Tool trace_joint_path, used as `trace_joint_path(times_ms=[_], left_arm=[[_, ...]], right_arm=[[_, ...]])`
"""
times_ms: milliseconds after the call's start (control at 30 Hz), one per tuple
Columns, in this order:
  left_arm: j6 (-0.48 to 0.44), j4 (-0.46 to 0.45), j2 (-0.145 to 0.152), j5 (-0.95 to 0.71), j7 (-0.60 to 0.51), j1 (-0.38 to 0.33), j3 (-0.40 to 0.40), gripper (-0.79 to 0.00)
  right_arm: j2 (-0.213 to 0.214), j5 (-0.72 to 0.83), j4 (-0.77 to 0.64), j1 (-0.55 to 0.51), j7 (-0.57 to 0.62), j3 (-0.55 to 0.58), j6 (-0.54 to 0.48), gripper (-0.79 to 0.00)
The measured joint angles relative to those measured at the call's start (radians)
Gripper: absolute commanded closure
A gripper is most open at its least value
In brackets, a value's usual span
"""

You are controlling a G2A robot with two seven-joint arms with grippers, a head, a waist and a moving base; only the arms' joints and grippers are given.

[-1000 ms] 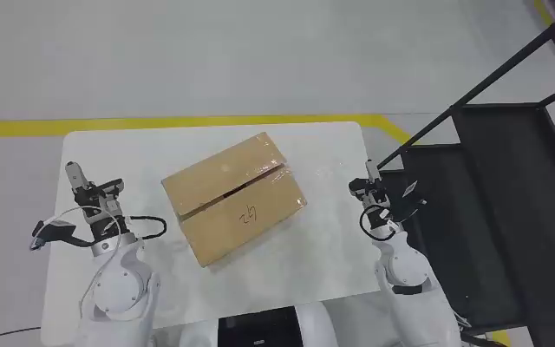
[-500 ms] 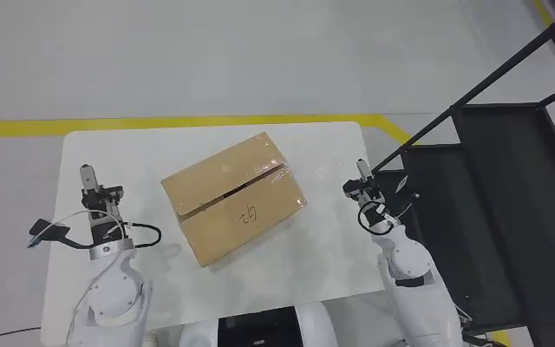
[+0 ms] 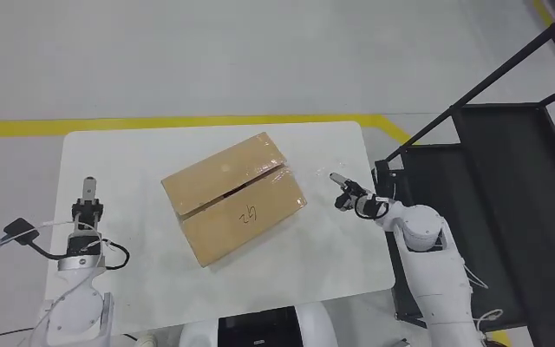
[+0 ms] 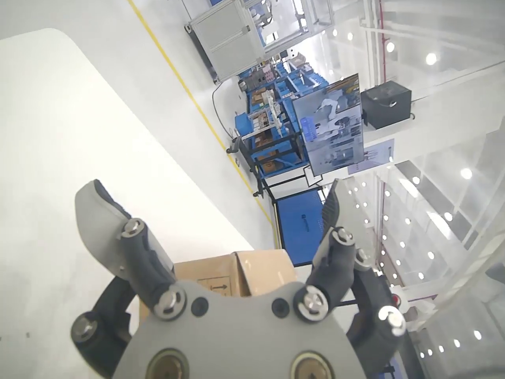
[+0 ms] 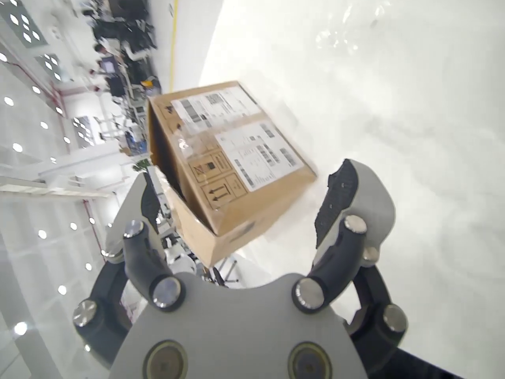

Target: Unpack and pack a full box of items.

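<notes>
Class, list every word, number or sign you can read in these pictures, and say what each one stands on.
"62", or "29" read from the other side: handwritten mark on top of the box.
White labels on the box's side: print and barcodes too small to read.
Handling signs beside them, one with arrows: no legible words.
</notes>
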Motion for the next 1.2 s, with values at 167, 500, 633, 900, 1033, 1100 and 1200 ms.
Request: trace_joint_path(times_ms=[167,500,633,900,1033,1100,1200], left_arm=[[-0.012,-0.002,0.006,0.016,-0.071,0.014,-0.017,-0.785],[-0.038,-0.006,0.005,-0.018,-0.069,0.014,-0.02,-0.785],[-0.038,-0.006,0.005,-0.018,-0.069,0.014,-0.02,-0.785],[-0.038,-0.006,0.005,-0.018,-0.069,0.014,-0.02,-0.785],[-0.037,-0.008,0.006,-0.005,-0.075,0.008,-0.02,-0.785],[-0.044,-0.007,0.007,0.008,-0.087,0.006,-0.023,-0.785],[-0.053,0.001,0.009,0.008,-0.102,0.004,-0.028,-0.785]], right_arm=[[0.022,-0.152,0.069,0.081,0.081,-0.012,-0.005,-0.785],[0.023,-0.188,0.125,0.146,-0.081,-0.031,-0.038,-0.785],[0.023,-0.189,0.125,0.146,-0.076,-0.031,-0.038,-0.785],[0.024,-0.192,0.125,0.145,-0.078,-0.033,-0.04,-0.785],[0.029,-0.273,0.132,0.159,-0.031,-0.09,-0.083,-0.785],[0.033,-0.273,0.166,0.191,0.027,-0.101,-0.09,-0.785],[0.037,-0.21,0.223,0.242,0.099,-0.098,-0.089,-0.785]])
